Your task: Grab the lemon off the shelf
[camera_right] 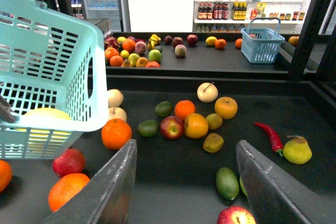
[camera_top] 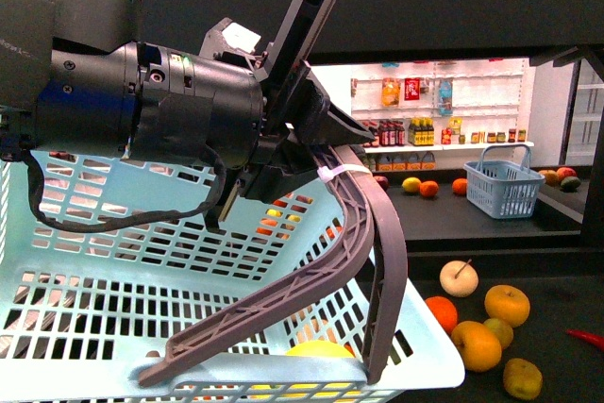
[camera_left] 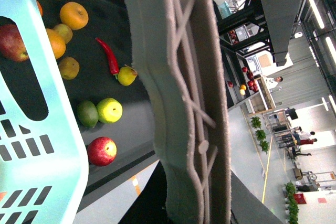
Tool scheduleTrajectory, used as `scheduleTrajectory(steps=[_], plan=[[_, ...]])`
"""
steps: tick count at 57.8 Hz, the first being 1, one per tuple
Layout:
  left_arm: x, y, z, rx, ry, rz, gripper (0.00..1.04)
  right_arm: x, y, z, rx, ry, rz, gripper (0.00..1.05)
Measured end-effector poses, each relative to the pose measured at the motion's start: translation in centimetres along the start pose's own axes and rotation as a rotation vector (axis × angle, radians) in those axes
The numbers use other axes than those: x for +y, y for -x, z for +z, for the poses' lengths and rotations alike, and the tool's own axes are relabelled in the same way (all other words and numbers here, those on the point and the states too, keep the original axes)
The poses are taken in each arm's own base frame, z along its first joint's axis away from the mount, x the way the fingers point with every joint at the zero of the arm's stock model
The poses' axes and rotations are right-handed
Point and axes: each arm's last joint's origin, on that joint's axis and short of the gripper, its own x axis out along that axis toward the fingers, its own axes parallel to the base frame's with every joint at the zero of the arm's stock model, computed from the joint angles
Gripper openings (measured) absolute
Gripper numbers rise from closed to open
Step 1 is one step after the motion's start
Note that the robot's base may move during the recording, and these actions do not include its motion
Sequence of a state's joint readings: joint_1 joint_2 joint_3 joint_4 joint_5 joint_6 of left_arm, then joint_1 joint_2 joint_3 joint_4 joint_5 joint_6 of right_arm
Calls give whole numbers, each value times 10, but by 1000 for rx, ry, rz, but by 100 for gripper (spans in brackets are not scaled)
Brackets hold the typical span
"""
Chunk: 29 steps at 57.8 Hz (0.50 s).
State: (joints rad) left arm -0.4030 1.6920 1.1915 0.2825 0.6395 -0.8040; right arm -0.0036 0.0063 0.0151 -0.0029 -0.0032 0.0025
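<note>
- The large light-blue slotted plastic basket (camera_top: pixel 113 309) is held up nearest the front camera. Its grey ribbed plastic handle (camera_top: pixel 363 233) is carried at the left gripper (camera_top: pixel 326 143).
- That claw is clamped on the handle.
- A pale yellow rounded thing (camera_right: pixel 44 116) is seen through the basket's slots; what it is cannot be told.
- The right gripper (camera_right: pixel 186 171) is held beside the basket, over the black shelf (camera_right: pixel 252 103). Its fingers (camera_right: pixel 118 182) are spread, with nothing between them.
- The small bright-yellow lemon (camera_right: pixel 297 149) with a pointed tip lies on the shelf deck, well apart from the basket and just beside a red chilli (camera_right: pixel 269 135).
- Oranges, apples and green fruit are scattered between the basket and the lemon.
- A small blue basket (camera_right: pixel 261 45) stands on a deck far behind the basket.
</note>
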Motion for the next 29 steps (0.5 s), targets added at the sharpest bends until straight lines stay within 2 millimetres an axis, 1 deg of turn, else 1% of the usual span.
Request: scheduleTrajectory(steps=[8, 14, 19, 23, 27, 29], plan=[[0, 0, 0, 0, 1, 0, 9, 0, 0, 0, 0, 0, 0, 88], [0, 0, 0, -7, 1, 6, 9, 0, 0, 0, 0, 0, 0, 103], [-1, -1, 5, -165, 46, 65, 9, 0, 0, 0, 0, 0, 0, 102], [1, 2, 10, -234, 57, 96, 9, 0, 0, 0, 0, 0, 0, 102], [9, 13, 23, -376, 107, 122, 9, 0, 0, 0, 0, 0, 0, 102], [16, 22, 31, -468, 142, 138, 9, 0, 0, 0, 0, 0, 0, 102]])
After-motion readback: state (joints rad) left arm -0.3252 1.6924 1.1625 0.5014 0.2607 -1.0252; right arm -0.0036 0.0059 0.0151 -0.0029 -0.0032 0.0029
